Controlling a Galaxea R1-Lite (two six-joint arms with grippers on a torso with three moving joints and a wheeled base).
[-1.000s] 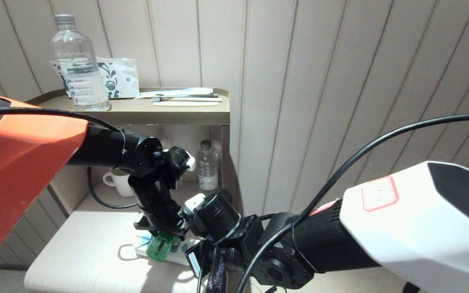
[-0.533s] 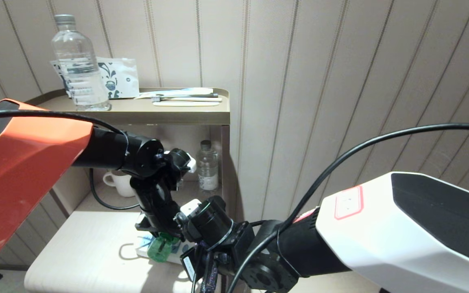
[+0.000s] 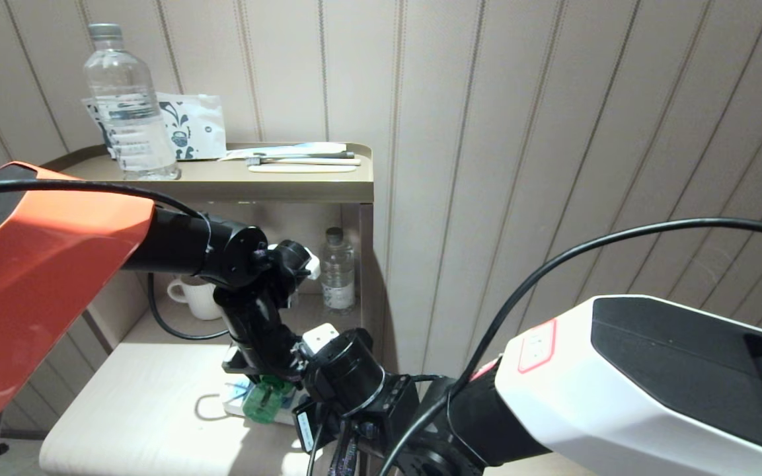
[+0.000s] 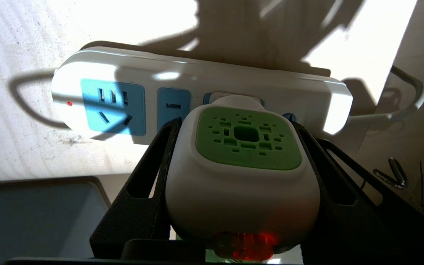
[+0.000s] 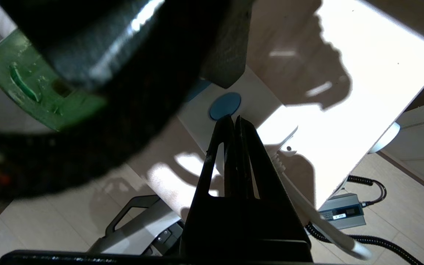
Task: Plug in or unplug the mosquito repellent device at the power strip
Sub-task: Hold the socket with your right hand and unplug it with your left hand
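The left gripper point(image 4: 239, 162) is clamped around the mosquito repellent device point(image 4: 243, 173). One black finger point(image 4: 153, 176) presses on each side of its white body. The green vent patch on the device faces the left wrist camera, and a small red light glows at its near end. The front of the device touches the power strip point(image 4: 197, 92), right over one of the blue sockets near the middle of the strip. It is hard to tell if the plug is all the way in.

The right gripper point(image 5: 234, 127) is squeezed tight, with its two fingers pressed flat together and nothing between them. Its tip sits just beside a round blue button on the end of the power strip point(image 5: 256, 106). The green bottle of the device point(image 5: 31, 88) shows close by in the right wrist view.

In the head view, the strip point(image 3: 238, 404) lies near the right edge of a pale low table point(image 3: 136, 410), close to the shelf unit. A white cord point(image 4: 399, 110) leaves one end of the strip.

On the low shelf stand a white mug point(image 3: 192, 297) and a small water bottle point(image 3: 338, 271). On the top shelf stand a big water bottle point(image 3: 126, 106) and a toothbrush point(image 3: 301, 160).
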